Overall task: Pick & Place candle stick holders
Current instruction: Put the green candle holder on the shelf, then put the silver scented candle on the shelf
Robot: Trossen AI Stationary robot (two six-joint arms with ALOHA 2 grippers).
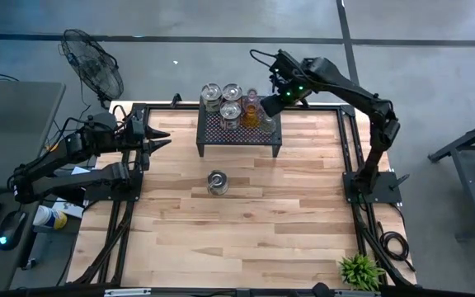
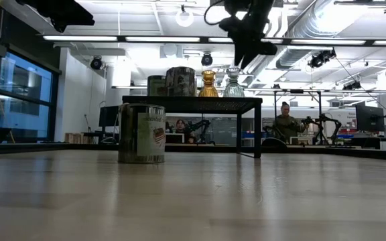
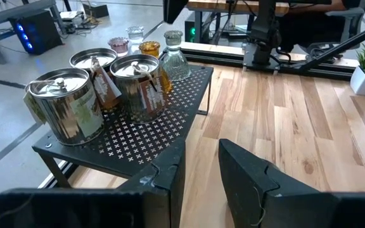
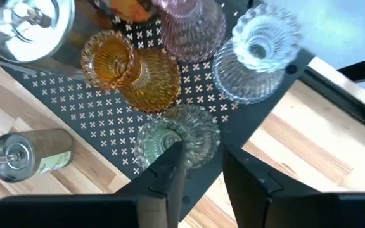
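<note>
A black perforated stand [image 1: 239, 132] at the table's far middle carries three silvery tin holders [image 3: 65, 104] and amber [image 4: 132, 69], pink [image 4: 192, 25], clear [image 4: 258, 50] and greenish [image 4: 176, 136] glass candle stick holders, all standing on their bases. Another silvery tin [image 2: 141, 134] stands upright on the table in front of the stand. My right gripper [image 4: 201, 158] hangs open over the stand's right end, pointing steeply down, just above the greenish holder. My left gripper [image 1: 162, 140] waits open at the table's left edge, pointing at the stand. My right gripper stands open right above the greenish glass holder, which rests upright on the stand. One fingertip [image 4: 173, 158] shows against the holder's rim [image 4: 170, 130]; whether it touches the rim I cannot tell.
A small potted plant [image 1: 359, 271] sits at the table's near right corner. A fan [image 1: 93, 62] stands beyond the far left corner. Bare wood [image 1: 246, 231] spreads across the near half. People sit at desks [image 2: 287, 124] in the room behind.
</note>
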